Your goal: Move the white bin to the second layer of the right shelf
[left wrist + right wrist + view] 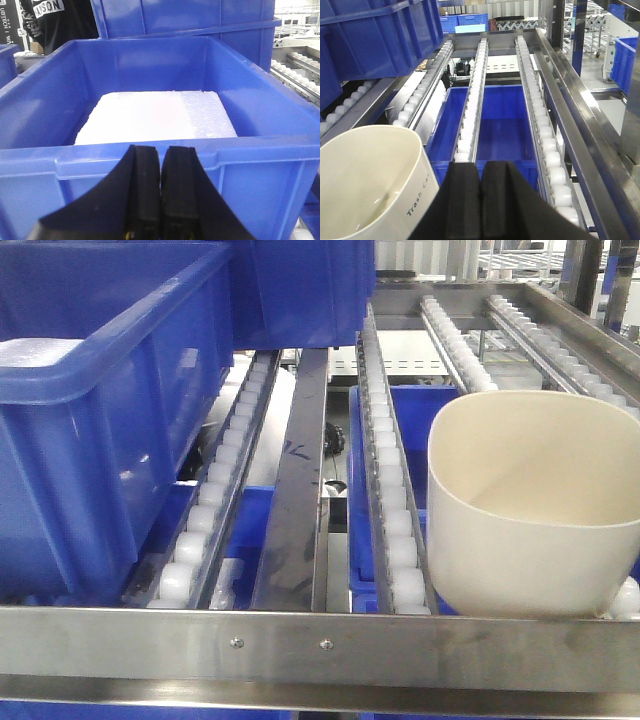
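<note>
White bin (530, 505) sits upright on the roller lanes (392, 510) of the shelf level, at its right side, just behind the front beam (320, 645); interior empty, small faint marks on its wall in the right wrist view. Right gripper (480, 200): jaws pressed together, holding nothing, beside the bin's rim. Left gripper (160, 190): jaws likewise closed, empty, facing a blue crate (150, 160) containing a white foam slab (155, 117).

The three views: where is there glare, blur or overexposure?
Front view: sheen on the steel front beam, white bin sharp. Left wrist view: the white slab in the blue crate is washed out. Right wrist view: closed right gripper is dark and soft.
</note>
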Action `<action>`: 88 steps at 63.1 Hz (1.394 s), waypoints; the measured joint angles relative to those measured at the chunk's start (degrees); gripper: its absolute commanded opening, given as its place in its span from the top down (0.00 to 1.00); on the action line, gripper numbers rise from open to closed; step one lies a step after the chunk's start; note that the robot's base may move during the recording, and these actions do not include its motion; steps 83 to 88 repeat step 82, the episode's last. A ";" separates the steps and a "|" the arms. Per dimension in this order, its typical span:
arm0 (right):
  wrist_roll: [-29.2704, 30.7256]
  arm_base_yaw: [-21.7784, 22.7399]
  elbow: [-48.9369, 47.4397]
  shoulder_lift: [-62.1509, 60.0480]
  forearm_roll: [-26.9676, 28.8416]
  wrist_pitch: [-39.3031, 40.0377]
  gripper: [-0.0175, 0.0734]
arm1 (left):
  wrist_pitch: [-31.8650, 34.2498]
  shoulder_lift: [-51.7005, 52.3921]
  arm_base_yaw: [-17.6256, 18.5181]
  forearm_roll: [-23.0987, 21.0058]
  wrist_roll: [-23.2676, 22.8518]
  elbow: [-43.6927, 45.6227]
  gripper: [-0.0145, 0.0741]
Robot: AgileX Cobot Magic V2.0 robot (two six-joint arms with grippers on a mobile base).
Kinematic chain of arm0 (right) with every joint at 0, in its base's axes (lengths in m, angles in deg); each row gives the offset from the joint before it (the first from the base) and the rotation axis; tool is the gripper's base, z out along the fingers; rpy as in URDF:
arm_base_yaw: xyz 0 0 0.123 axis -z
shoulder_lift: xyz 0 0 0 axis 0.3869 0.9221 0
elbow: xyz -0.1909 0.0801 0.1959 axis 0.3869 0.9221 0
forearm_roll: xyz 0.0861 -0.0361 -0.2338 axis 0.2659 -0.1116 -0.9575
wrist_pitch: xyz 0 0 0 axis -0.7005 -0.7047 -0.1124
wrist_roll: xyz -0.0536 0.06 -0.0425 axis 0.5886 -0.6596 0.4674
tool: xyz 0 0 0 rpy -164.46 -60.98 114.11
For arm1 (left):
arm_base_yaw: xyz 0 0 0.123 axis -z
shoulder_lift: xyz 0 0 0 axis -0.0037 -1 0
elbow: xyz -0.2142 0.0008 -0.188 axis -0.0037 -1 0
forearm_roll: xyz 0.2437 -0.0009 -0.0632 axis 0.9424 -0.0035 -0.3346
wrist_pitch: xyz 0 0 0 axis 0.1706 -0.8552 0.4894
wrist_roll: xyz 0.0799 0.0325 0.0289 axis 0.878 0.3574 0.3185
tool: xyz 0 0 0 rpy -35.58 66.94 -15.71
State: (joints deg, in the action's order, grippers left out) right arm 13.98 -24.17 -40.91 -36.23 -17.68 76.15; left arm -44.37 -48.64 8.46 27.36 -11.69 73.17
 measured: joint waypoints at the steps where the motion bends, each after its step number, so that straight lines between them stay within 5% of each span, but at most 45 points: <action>1: -0.21 0.00 0.00 0.00 -0.28 0.00 0.75 | 0.00 0.00 0.00 0.00 0.00 0.00 0.74; 88: -3.90 0.00 0.00 0.00 -3.38 0.00 0.75 | 0.00 0.00 0.00 0.00 0.00 0.00 0.74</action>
